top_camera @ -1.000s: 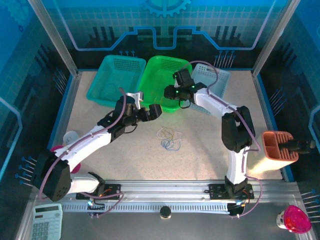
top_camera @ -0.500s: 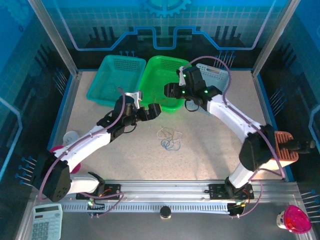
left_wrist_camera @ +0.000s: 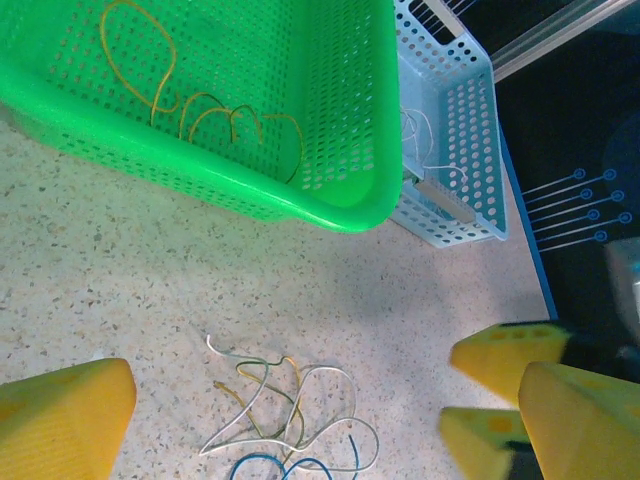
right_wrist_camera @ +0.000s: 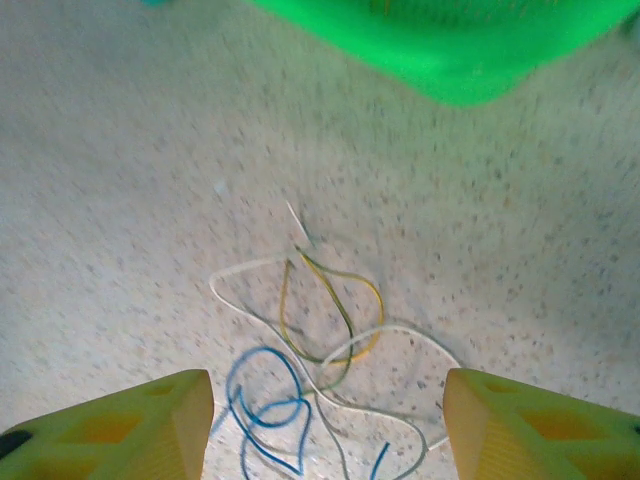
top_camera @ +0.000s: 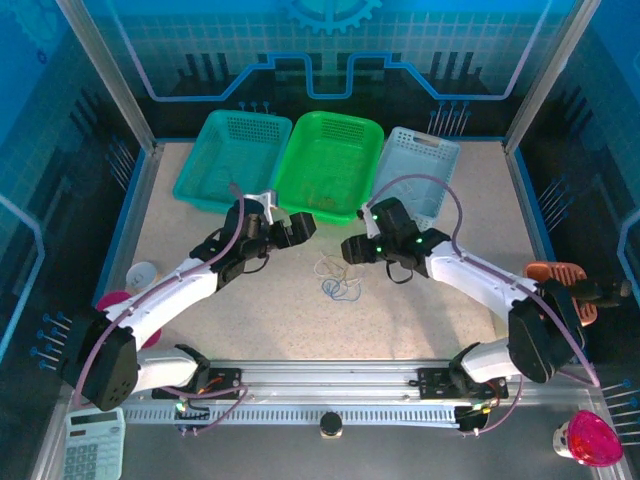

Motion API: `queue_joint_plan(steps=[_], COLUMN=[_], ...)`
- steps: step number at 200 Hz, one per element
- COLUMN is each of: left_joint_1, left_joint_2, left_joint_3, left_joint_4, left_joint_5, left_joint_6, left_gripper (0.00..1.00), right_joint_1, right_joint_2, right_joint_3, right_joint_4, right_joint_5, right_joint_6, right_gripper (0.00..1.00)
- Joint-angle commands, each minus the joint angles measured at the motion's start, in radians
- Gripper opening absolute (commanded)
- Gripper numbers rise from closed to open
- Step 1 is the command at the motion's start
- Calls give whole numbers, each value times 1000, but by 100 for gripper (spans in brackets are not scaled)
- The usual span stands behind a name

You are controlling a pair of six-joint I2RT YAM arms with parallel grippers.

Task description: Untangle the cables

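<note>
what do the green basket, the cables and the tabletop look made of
The green basket: glossy moulded plastic, judging by its perforated walls and smooth rolled rim. The cables: thin wire in coloured plastic sheathing, probably; they hold soft loops. The tabletop: matte speckled surface, stone-look laminate or composite; cannot tell which.

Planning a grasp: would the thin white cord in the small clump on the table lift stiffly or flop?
Probably floppy: the thin white cord lies in loose curves on the speckled table. Likely very light, being so thin. It crosses the yellowish cord and the blue cord, so lifting it may drag them along.
</note>
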Motion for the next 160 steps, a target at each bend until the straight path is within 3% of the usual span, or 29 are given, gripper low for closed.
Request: queue_joint_plan(steps=[1, 57, 160], left_joint_1=[10, 16, 22], left_joint_2=[-4, -15, -14], left_joint_3=[-8, -10, -14], left_joint_4=[-4, -12, 1], left_joint_5=[9, 19, 31], left_joint_6=[-37, -46, -52], left_gripper=[99, 99, 99], right_joint_1=[30, 39, 39], right_joint_2=[79, 270, 480], right_joint_3=[-12, 80, 238], right_joint_4=[73, 52, 16], right_joint_5=[-17, 25, 72], right_joint_6=[-72, -146, -203], right_gripper=[62, 60, 57])
